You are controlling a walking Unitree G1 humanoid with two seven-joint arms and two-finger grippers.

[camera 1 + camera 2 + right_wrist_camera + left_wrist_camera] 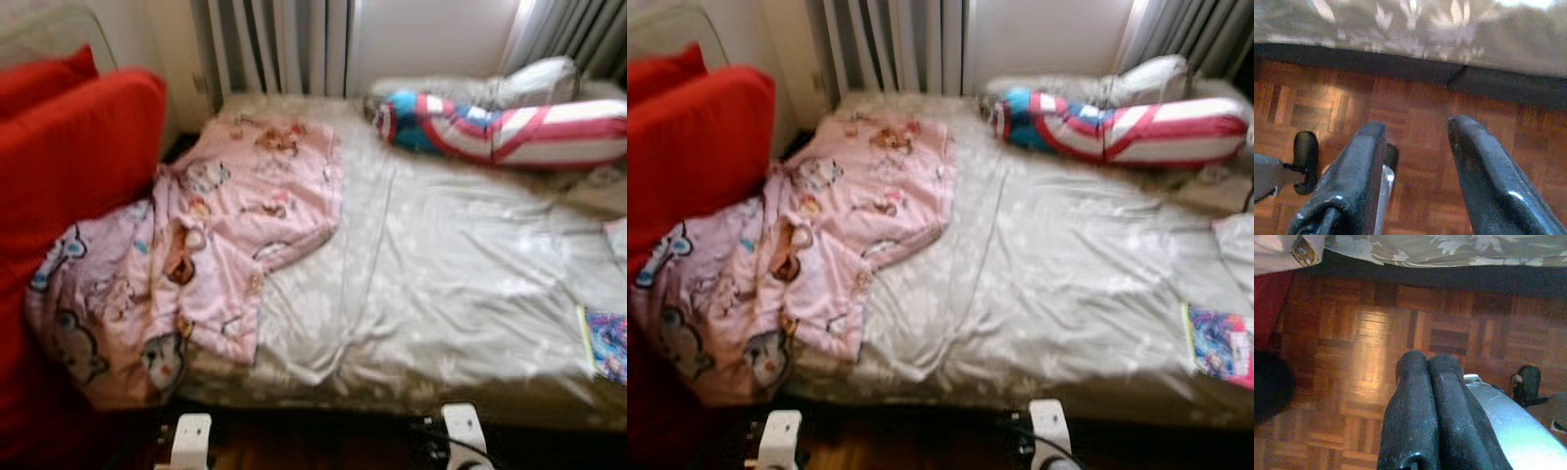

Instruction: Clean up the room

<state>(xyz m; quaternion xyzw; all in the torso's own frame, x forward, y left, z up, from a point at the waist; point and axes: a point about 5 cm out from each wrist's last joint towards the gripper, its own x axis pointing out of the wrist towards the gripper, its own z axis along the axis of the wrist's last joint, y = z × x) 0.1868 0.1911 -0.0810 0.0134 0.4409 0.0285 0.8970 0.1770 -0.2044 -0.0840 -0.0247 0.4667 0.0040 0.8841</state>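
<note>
A pink cartoon-print blanket (211, 235) lies crumpled on the left part of the bed (451, 264), spilling over its near left corner. A long red, white and blue striped bolster pillow (500, 127) lies across the far right of the bed. A colourful book (605, 345) rests at the bed's near right edge. My left gripper (1427, 363) hangs shut above the wooden floor (1366, 333) by the bed's edge. My right gripper (1418, 129) hangs open over the floor, nothing between its fingers.
A red sofa with red cushions (69, 186) stands to the left, touching the blanket. Curtains line the wall behind the bed. A white pillow (539, 78) lies behind the bolster. Parquet floor runs along the bed's near side.
</note>
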